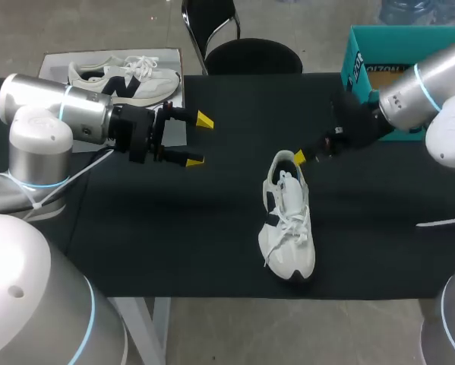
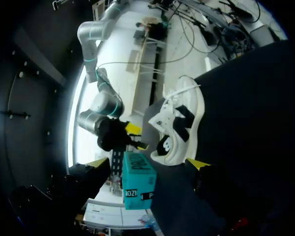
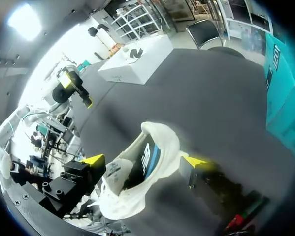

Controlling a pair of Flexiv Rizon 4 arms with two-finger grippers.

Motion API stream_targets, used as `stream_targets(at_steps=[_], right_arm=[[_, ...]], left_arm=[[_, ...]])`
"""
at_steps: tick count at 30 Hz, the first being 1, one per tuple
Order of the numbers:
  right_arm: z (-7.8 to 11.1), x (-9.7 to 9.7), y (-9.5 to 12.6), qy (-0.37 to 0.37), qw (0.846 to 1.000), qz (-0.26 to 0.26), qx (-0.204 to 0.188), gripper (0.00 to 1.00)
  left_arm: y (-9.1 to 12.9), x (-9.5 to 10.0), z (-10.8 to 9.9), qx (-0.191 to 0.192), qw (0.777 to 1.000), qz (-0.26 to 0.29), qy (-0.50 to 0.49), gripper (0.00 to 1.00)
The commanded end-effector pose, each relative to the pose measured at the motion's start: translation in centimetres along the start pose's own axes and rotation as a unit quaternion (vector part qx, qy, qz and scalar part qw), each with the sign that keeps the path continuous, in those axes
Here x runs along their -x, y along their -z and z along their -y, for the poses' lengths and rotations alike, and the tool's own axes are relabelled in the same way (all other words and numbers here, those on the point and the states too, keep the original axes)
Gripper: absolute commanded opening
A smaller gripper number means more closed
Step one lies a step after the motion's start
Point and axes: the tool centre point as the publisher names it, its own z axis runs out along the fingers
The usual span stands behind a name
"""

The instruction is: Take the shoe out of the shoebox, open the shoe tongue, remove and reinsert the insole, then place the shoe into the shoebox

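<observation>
A white sneaker point(image 1: 288, 224) with a dark side mark lies on the black table point(image 1: 174, 228), right of the middle, its heel pointing to the far side. My right gripper point(image 1: 303, 154) is at that heel. In the right wrist view its yellow fingertips point(image 3: 94, 160) stand wide apart either side of the sneaker's heel point(image 3: 142, 162), open. The teal shoebox point(image 1: 398, 46) stands at the far right corner. My left gripper point(image 1: 199, 141) hovers open and empty over the table's left half, well away from the sneaker point(image 2: 179, 128).
A second white sneaker point(image 1: 124, 76) rests on a white box point(image 1: 60, 65) at the far left. In the left wrist view the teal shoebox point(image 2: 137, 179) and my right gripper point(image 2: 132, 136) show beyond the sneaker. A white cable point(image 1: 443, 220) lies at the right edge.
</observation>
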Motion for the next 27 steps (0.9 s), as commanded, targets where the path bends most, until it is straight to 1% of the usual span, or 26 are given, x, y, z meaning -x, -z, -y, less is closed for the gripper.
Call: stream_targets(at_steps=[1, 3, 4, 20, 21, 23, 24, 25, 26, 27], right_arm=[[-1.0, -1.9, 2.8, -0.067, 0.980, 0.128, -0.139, 1.00], [-1.0, -2.3, 3.1, -0.078, 0.971, 0.149, -0.170, 1.00], [-1.0, -2.4, 3.1, -0.078, 0.966, 0.155, -0.193, 1.00], [-1.0, -2.4, 3.1, -0.078, 0.966, 0.155, -0.193, 1.00], [-1.2, -2.5, 3.3, -0.099, 0.961, 0.169, -0.197, 1.00], [-1.1, -3.5, 3.5, -0.117, 0.956, 0.186, -0.193, 1.00], [-0.8, -4.0, 3.7, -0.142, 0.949, 0.210, -0.188, 1.00], [-0.7, -4.7, 3.5, -0.148, 0.947, 0.212, -0.191, 1.00], [-0.5, -4.9, 3.4, -0.168, 0.940, 0.223, -0.198, 1.00], [-0.4, -5.4, 3.4, -0.177, 0.937, 0.229, -0.196, 1.00]], left_arm=[[0.0, 0.0, 0.0, 0.000, 1.000, -0.001, 0.000, 1.00], [0.0, 0.0, 0.0, 0.000, 1.000, -0.001, 0.000, 1.00], [0.0, 0.0, 0.0, 0.000, 1.000, -0.001, 0.000, 1.00], [0.0, 0.0, 0.0, 0.000, 1.000, -0.001, 0.000, 1.00], [0.0, 0.0, 0.0, 0.000, 1.000, -0.001, 0.000, 1.00], [0.0, 0.0, 0.0, 0.000, 1.000, -0.001, 0.000, 1.00], [0.0, 0.0, 0.0, 0.000, 1.000, -0.001, 0.000, 1.00], [0.0, 0.0, 0.0, 0.000, 1.000, -0.001, 0.000, 1.00], [0.0, 0.0, 0.0, 0.000, 1.000, -0.001, 0.000, 1.00], [0.0, 0.0, 0.0, 0.000, 1.000, -0.001, 0.000, 1.00]])
